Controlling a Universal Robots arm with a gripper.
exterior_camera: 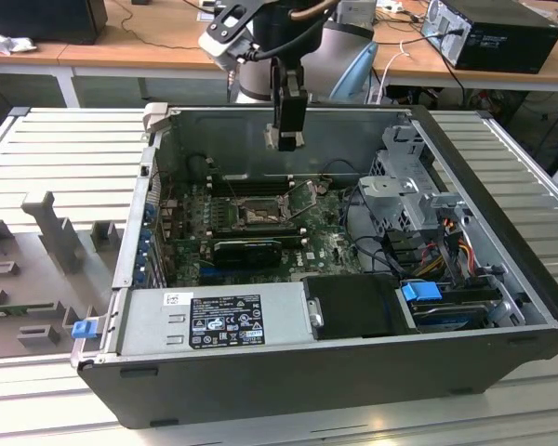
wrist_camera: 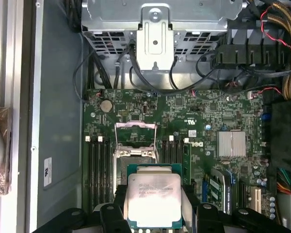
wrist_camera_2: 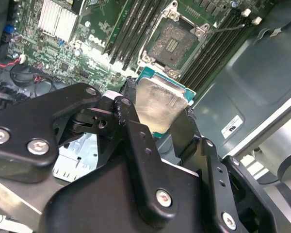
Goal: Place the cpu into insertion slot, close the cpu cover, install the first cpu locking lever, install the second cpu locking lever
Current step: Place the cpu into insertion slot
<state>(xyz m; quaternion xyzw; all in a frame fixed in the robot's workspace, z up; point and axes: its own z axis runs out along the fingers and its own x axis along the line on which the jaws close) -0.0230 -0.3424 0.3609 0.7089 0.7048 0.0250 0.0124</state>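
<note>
The cpu (wrist_camera: 154, 194) is being held flat, faintly printed metal top up, by the gripper (exterior_camera: 285, 141), jaws clenched on its opposite edges.

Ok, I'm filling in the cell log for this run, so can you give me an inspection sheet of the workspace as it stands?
Surface: open computer case lying on a ribbed grey table.
Job's things: cpu held above the case; insertion slot empty; cpu cover raised.
Clutter: grey fixture blocks on the exterior view's left.
Grippers: gripper shut on the cpu.
Cables: wire bundles inside the case, apart from the slot.
Surroundings: desks behind, one carrying a second computer.
</note>
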